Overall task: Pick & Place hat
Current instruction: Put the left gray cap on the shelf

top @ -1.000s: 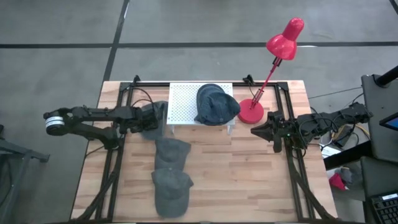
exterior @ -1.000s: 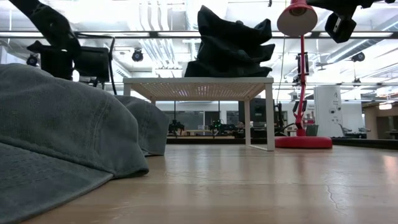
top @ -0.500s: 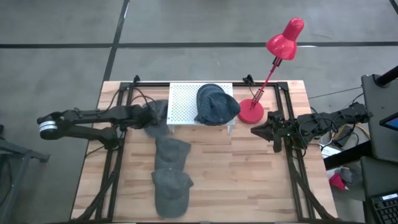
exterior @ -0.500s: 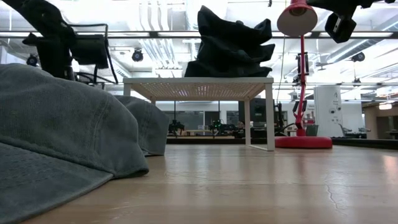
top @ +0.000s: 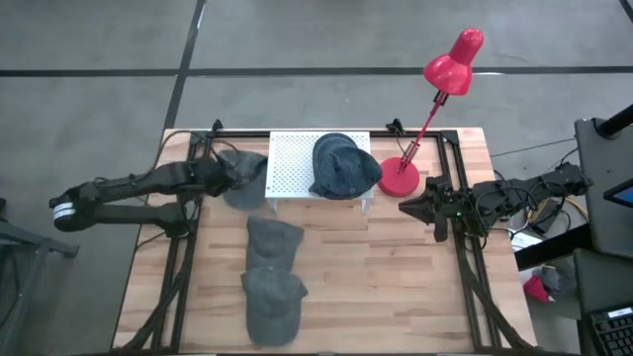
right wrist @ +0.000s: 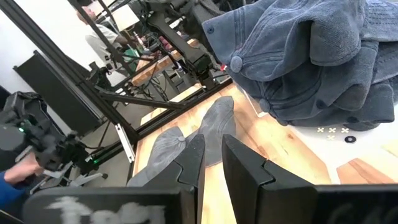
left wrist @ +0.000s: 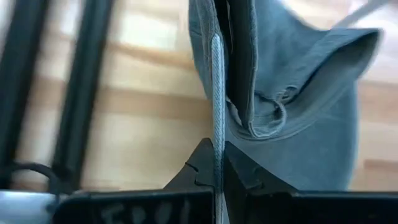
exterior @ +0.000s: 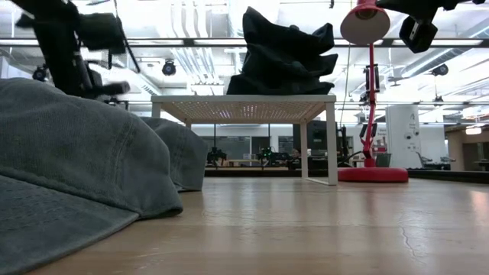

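- Your left claw is clamped tight on the brim edge of a grey hat, the fabric pinched flat between both fingers in the left wrist view.
- That hat hangs from the claw, its crown drooping past the fingertips, wooden table planks showing underneath it.
- From above, your left claw sits just beside the near-left corner of the white perforated rack, with the held hat touching or overlapping the rack's edge; which one, you cannot tell from here.
- On the rack, to the far side of your left claw, a darker blue hat is already piled up.
- Two more grey hats lie flat on the table on the near side of the claw: one close, another further toward the table's front edge.
- Your right claw waits over the right side of the table, fingers slightly apart, gripping nothing, pointed left past the blue hat, toward the grey hats.
- The red desk lamp stands between the rack and your right claw.
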You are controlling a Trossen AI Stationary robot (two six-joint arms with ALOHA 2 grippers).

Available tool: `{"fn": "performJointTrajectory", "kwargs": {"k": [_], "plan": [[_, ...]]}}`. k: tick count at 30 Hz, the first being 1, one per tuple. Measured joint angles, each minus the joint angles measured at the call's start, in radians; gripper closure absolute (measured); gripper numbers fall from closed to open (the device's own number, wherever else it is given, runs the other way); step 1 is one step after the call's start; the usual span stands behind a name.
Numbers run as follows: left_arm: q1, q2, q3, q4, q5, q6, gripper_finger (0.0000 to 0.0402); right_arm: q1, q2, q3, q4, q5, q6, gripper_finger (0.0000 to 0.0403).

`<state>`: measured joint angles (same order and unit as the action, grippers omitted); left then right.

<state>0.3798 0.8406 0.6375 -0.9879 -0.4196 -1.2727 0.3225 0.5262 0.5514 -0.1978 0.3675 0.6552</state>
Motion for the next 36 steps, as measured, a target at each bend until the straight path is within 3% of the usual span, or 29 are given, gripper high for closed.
{"fn": "performJointTrajectory", "kwargs": {"k": [12, 22, 27, 36], "plan": [[-0.002, 0.070, 0.421, -0.307, -0.233, 0.146, 0.0399, 0.000, 0.000, 0.000, 0.000, 0.002, -0.004, 0.0351], [-0.003, 0.282, 0.737, -0.591, -0.317, 0.285, 0.0399, 0.000, 0.000, 0.000, 0.000, 0.002, -0.004, 0.0351], [-0.005, 0.388, 0.802, -0.581, -0.309, 0.415, 0.0399, 0.000, 0.002, 0.000, 0.000, 0.002, -0.004, 0.0351], [-0.006, 0.542, 0.768, -0.583, -0.316, 0.504, 0.0399, 0.000, 0.001, 0.000, -0.002, 0.001, -0.003, 0.0351]]}}
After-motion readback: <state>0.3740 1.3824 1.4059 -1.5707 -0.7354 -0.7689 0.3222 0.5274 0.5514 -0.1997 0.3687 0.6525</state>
